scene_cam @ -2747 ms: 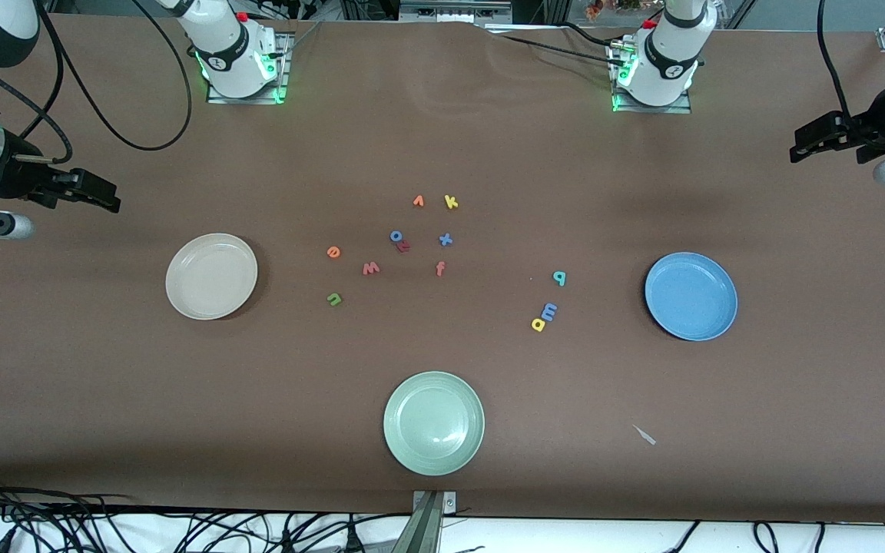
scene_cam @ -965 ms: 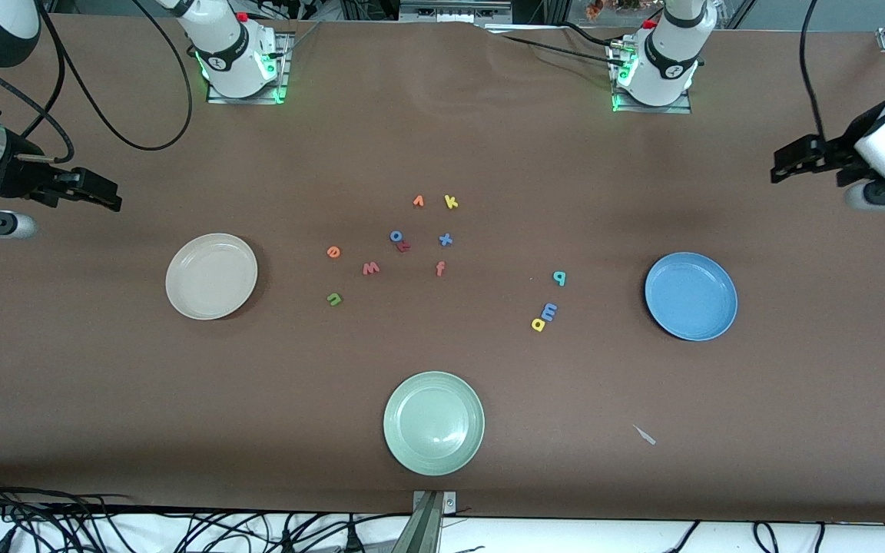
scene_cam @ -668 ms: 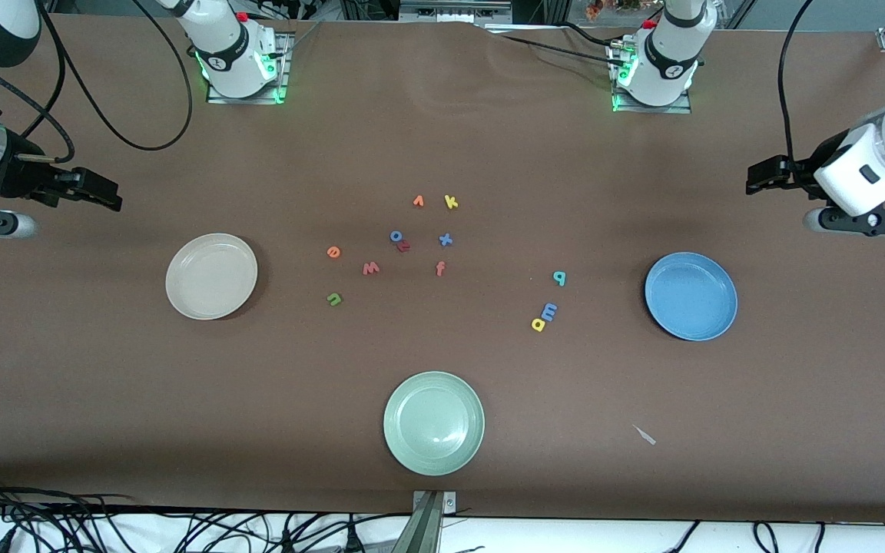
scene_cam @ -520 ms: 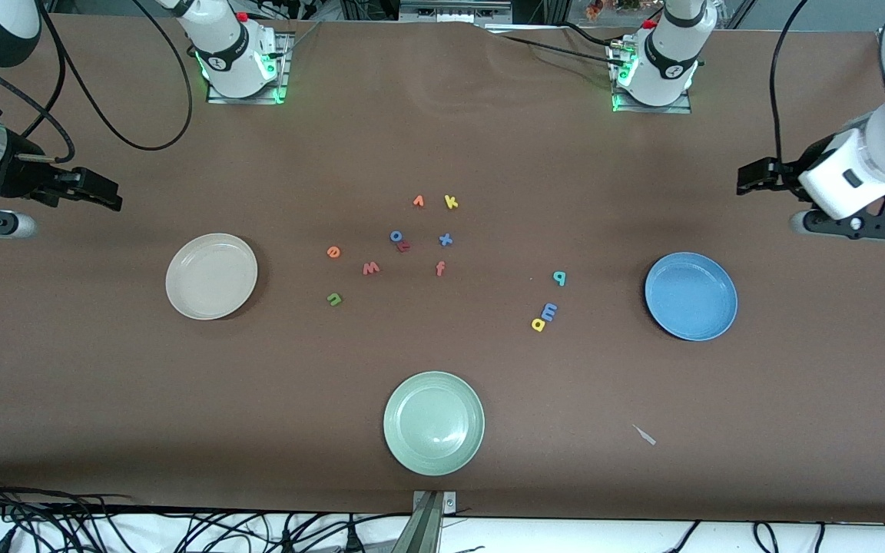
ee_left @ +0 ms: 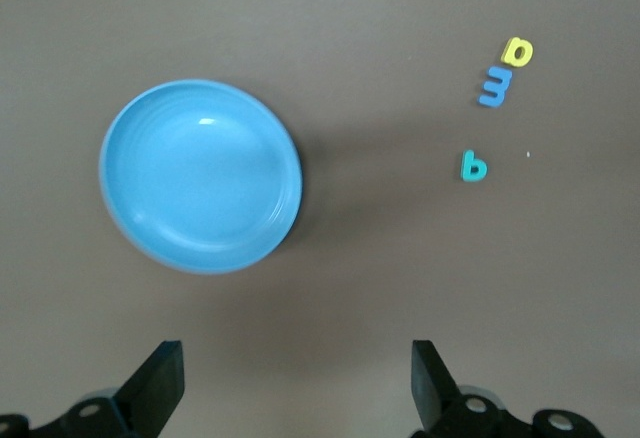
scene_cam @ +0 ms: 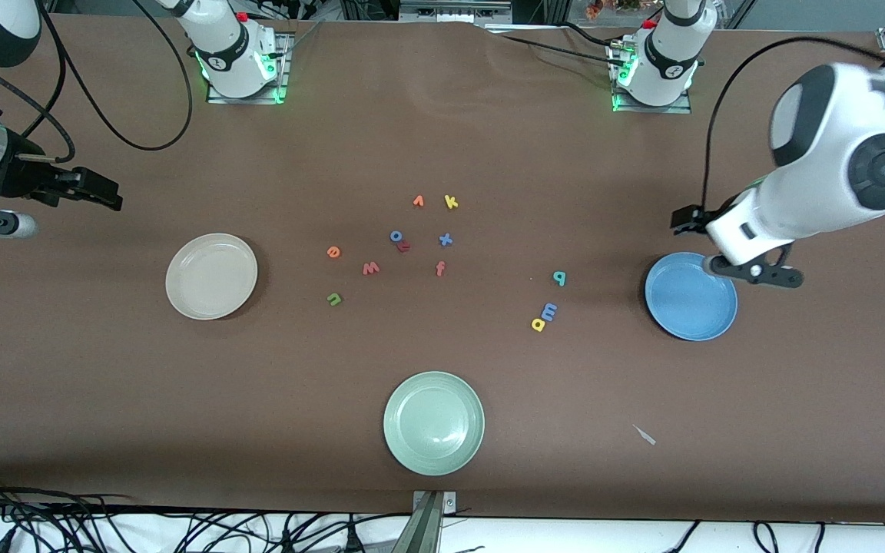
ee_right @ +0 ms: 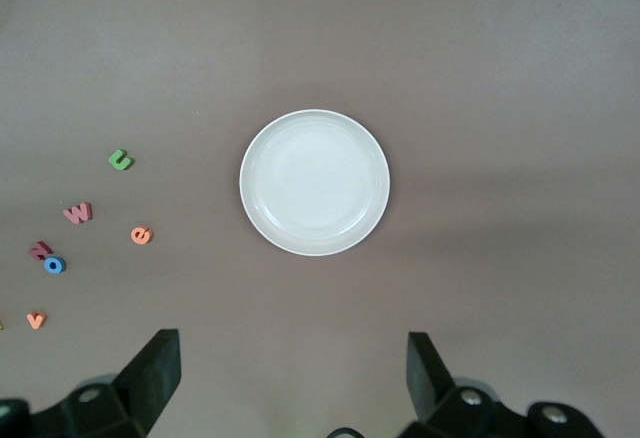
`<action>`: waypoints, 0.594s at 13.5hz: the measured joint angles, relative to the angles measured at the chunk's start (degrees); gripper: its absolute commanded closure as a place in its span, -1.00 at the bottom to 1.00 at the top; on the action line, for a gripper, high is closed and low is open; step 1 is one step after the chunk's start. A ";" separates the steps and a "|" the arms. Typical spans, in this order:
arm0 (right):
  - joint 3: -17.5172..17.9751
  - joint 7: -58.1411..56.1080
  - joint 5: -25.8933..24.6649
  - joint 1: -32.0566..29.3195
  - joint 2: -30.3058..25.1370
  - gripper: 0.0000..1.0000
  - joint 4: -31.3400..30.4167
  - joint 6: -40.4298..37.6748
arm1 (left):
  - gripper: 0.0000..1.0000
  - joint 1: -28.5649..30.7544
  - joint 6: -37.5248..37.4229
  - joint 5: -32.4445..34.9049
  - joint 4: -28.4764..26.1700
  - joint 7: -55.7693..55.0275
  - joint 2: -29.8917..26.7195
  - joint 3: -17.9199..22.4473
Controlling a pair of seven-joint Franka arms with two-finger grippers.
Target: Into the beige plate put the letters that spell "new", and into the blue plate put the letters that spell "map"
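Left claw (scene_cam: 690, 220) is seen at right of the frame, over the blue plate's (scene_cam: 691, 296) upper edge, fingers spread wide, nothing held. Right claw (scene_cam: 97, 192) waits at upper left, above the beige plate (scene_cam: 211, 276), fingers apart, nothing held. Green n (scene_cam: 334, 299), orange e (scene_cam: 333, 251) and pinkish-red w (scene_cam: 370, 268) lie on the desk (scene_cam: 442, 138) at center. Blue m (scene_cam: 548, 311) touches yellow a (scene_cam: 538, 324); teal p (scene_cam: 558, 277) is placed just above them, near the blue plate.

even overhead light, soft shadows beside plates, left arm (scene_cam: 842, 146) motion-blurred, wrist views sharp
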 measured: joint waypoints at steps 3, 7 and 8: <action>0.84 0.91 0.00 0.06 0.00 -1.00 0.01 0.02 | -0.95 -1.94 9.03 0.00 -4.49 -0.98 1.72 -0.04; 1.21 1.13 0.02 0.19 0.03 -1.00 0.00 0.02 | -0.95 -4.83 16.58 0.00 -6.23 -4.38 5.03 -0.09; 1.25 1.13 0.03 0.48 0.12 -1.00 0.00 0.02 | -0.95 -5.74 19.06 0.00 -7.04 -5.54 6.13 -0.12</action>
